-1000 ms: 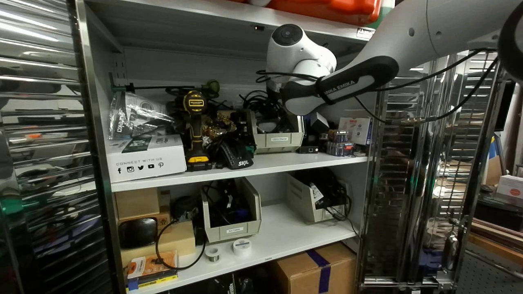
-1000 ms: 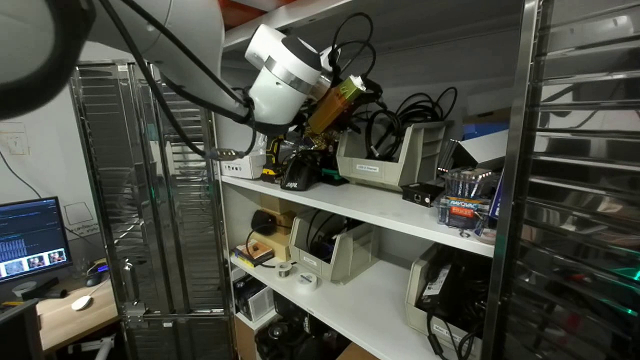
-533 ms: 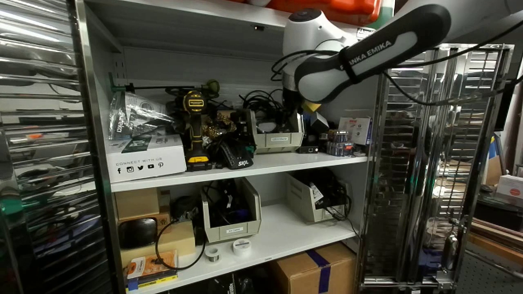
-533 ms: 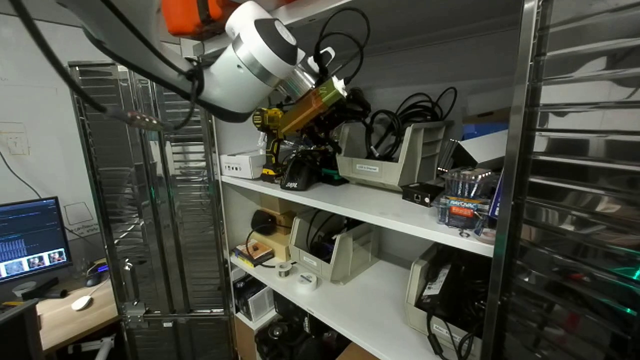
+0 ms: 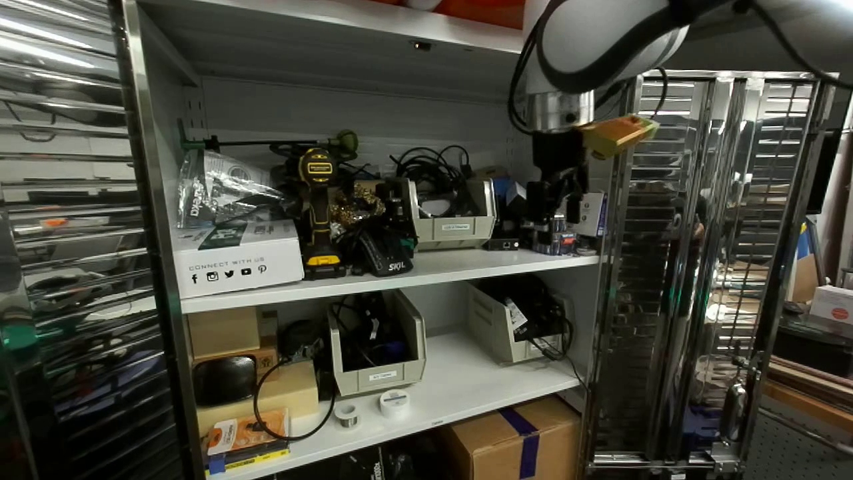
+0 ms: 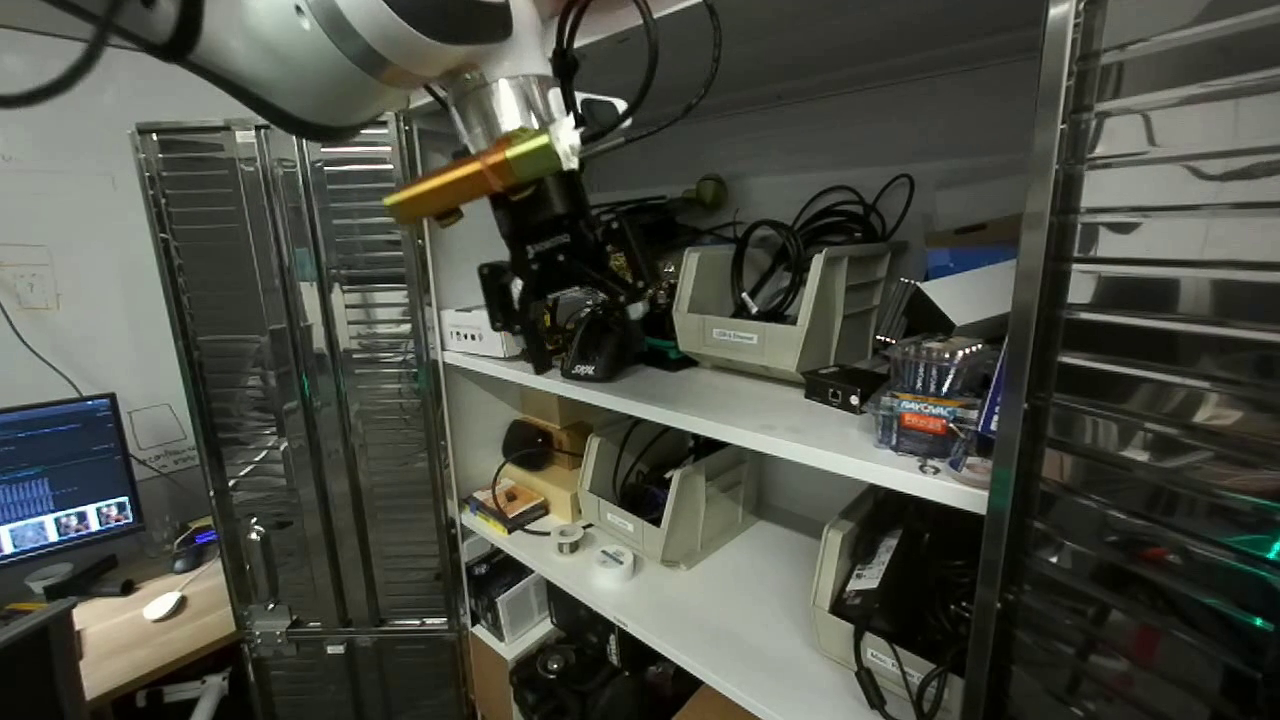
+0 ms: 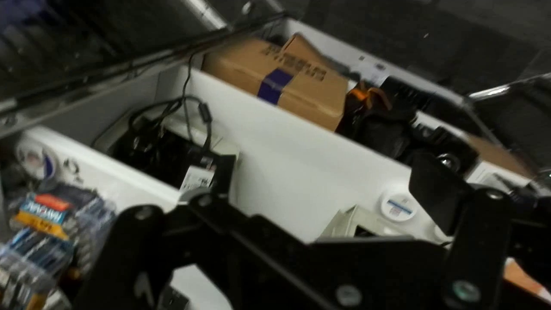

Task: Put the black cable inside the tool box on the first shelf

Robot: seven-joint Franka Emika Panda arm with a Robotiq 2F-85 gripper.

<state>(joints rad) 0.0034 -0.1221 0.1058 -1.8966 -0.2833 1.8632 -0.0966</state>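
The tool box (image 5: 455, 228), a pale grey-white bin with a label, stands on the first shelf (image 5: 460, 265), the higher white board. It also shows in an exterior view (image 6: 735, 338). Several black cables (image 5: 430, 165) lie coiled in it and rise above its rim; they also show in an exterior view (image 6: 780, 255). I cannot tell which one is the task's cable. My gripper (image 5: 558, 212) hangs pointing down in front of the shelf, apart from the tool box. Its fingers are spread with nothing between them in the wrist view (image 7: 327, 185). The tool box is out of the wrist view.
On the first shelf stand a drill (image 5: 318, 207), a white carton (image 5: 240, 260), a black SKIL tool (image 5: 385, 252), a small black box (image 6: 845, 388) and batteries (image 6: 925, 400). The lower board holds two grey bins (image 5: 380, 380) (image 5: 490, 320). Metal doors (image 5: 693, 267) flank the rack.
The arm has drawn back from the tool box, out in front of the shelf. The gripper has turned from sloping to pointing nearly straight down. The cables in the tool box look unmoved.
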